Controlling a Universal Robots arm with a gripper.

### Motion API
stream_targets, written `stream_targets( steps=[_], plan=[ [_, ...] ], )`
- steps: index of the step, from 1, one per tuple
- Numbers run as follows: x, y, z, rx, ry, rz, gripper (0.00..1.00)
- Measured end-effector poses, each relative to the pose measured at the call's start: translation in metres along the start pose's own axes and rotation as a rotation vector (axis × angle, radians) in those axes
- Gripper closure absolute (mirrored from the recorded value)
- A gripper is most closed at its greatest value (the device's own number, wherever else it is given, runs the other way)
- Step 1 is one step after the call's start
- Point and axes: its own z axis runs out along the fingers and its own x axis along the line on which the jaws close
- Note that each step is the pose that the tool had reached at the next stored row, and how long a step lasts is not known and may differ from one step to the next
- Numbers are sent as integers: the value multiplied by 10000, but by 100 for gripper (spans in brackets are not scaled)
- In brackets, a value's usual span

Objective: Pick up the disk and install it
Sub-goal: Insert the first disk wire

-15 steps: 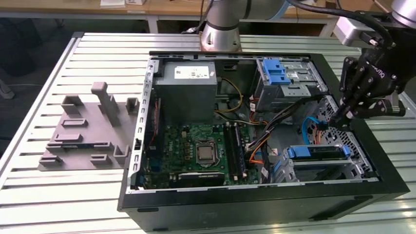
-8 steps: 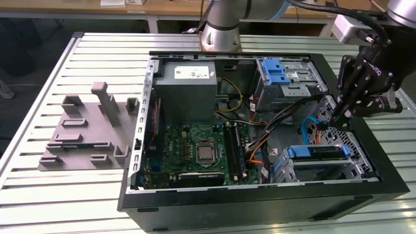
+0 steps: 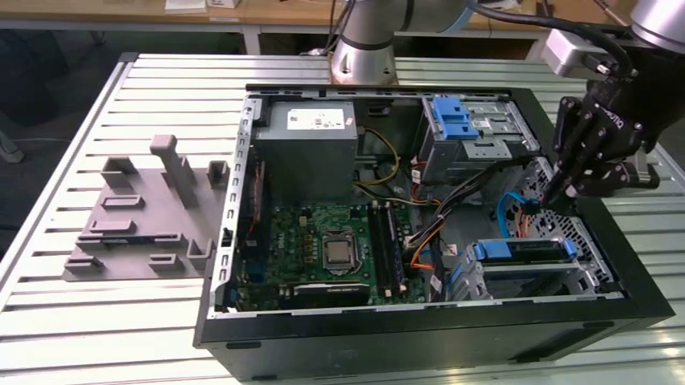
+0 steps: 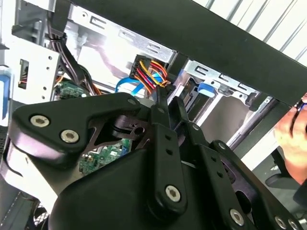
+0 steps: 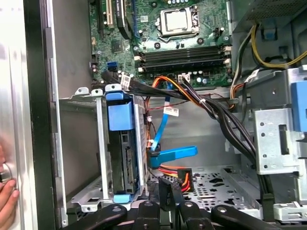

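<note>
- A grey fixture block with upright pegs lies on the slatted table at the exterior view's left, well apart from the open computer case
- Inside the case, the grey power supply box sits at the far end, with the green motherboard nearer the camera
- A blue plastic latch sits on the upper drive cage, toward the exterior view's right
- The disk sits in the lower drive cage in the case's near corner on the exterior view's right; its blue carrier frame shows along the top edge, and its long axis runs across the exterior view from left to right
- In the first wrist view the disk stands on edge in the cage slot, blue carrier ends at both ends of its long side, connector face turned toward the case interior
- The arm comes over the case's far right edge and points down; the gripper hangs inside the case just above and beside the lower cage, not touching the disk
- In the first wrist view the gripper has its two fingertips slightly apart, next to a bundle of coloured cables
- A person's hand rests at the case's outer edge in the first wrist view
</note>
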Motion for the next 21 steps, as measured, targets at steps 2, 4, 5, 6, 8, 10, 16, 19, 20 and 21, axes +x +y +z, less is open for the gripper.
stream_targets(
  steps=[2,4,5,6,8,10,16,19,20,21],
  plan=[
    [-10,1,13,5,105,4,76],
    [-22,2,24,5,183,8,76],
    [-32,2,27,3,208,10,76],
    [-45,4,27,3,217,16,76],
    [-78,7,24,-2,219,55,76],
    [-100,10,22,-9,218,131,76],
    [-111,11,30,17,558,265,76],
    [-117,10,44,31,692,282,76],
    [-118,11,48,33,714,285,76],
    [-119,11,51,36,738,287,76]
  ],
)
